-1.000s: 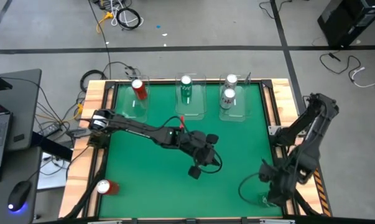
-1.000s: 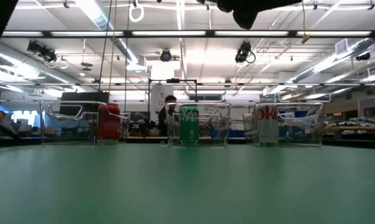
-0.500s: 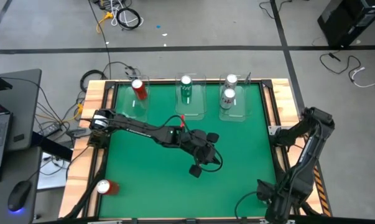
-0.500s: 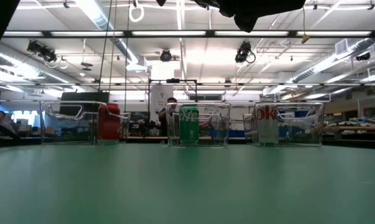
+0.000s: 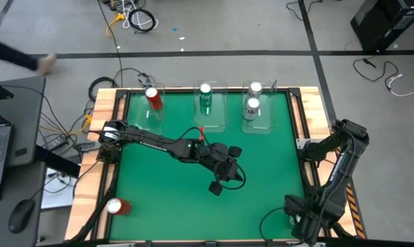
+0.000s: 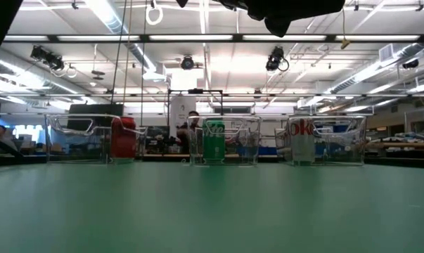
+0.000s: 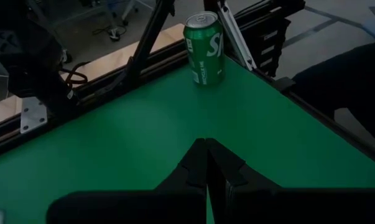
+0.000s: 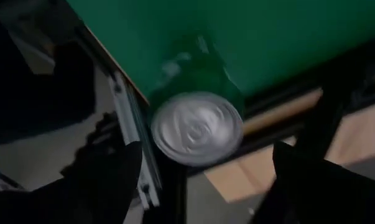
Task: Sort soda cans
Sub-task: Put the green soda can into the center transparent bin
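From above, the left gripper (image 5: 220, 180) hung mid-table while the right gripper (image 5: 304, 218) hovered at the near right corner; a red can (image 5: 117, 206) stood at the near left corner. In the left wrist view, that arm's fingers (image 7: 196, 163) were pressed together, facing a green can (image 7: 203, 48) upright by the table's corner. In the right wrist view, spread fingers (image 8: 115, 171) flanked a can top (image 8: 196, 129) at the table's edge; a nudge could tip the can off.

Green mat (image 5: 172, 199); red can (image 5: 152, 98); green can (image 7: 203, 48), white lettering; silver-white can (image 5: 250, 108).
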### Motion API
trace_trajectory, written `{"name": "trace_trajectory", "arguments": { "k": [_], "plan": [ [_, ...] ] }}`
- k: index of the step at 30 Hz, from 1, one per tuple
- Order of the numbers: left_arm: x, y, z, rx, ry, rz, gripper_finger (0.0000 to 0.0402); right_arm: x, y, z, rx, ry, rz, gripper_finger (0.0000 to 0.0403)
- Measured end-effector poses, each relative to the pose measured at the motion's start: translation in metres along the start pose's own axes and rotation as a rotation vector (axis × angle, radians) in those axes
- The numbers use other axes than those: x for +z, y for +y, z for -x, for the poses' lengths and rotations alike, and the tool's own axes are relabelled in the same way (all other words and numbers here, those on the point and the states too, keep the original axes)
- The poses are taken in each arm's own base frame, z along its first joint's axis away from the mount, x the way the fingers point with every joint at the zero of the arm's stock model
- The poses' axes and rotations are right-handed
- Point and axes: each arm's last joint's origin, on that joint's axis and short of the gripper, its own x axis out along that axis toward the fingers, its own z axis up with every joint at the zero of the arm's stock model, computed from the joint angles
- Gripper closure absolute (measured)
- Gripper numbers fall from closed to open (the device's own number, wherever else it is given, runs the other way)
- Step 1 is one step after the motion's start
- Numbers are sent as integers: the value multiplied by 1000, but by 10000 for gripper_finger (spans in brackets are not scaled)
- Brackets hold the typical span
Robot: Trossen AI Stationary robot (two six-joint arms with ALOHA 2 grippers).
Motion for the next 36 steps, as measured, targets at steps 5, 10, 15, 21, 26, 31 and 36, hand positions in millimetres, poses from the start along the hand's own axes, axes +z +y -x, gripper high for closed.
{"name": "trace_trajectory", "arguments": {
  "k": [5, 10, 15, 21, 26, 31, 36],
  "plan": [
    [0, 0, 0, 0, 0, 1, 401, 1, 0, -1, 4, -80, 4, 25],
    [-1, -1, 0, -6, 15, 6, 400, 2, 0, -13, -2, -80, 12, 11],
    [-2, -1, 0, -9, 26, 10, 400, 4, 0, -25, 11, -76, 21, 4],
    [-2, -1, 0, -9, 25, 18, 400, 2, -3, -43, -1, -78, 50, 6],
    [-2, -1, 0, -8, 25, 30, 400, 1, -4, -60, 25, -73, 77, 6],
    [-2, -1, 0, -8, 25, 36, 400, 2, -5, -75, 58, -67, 96, 27],
    [-2, -1, 0, -6, 26, 52, 400, 4, -7, -78, 45, -66, 109, 99]
  ]
}}
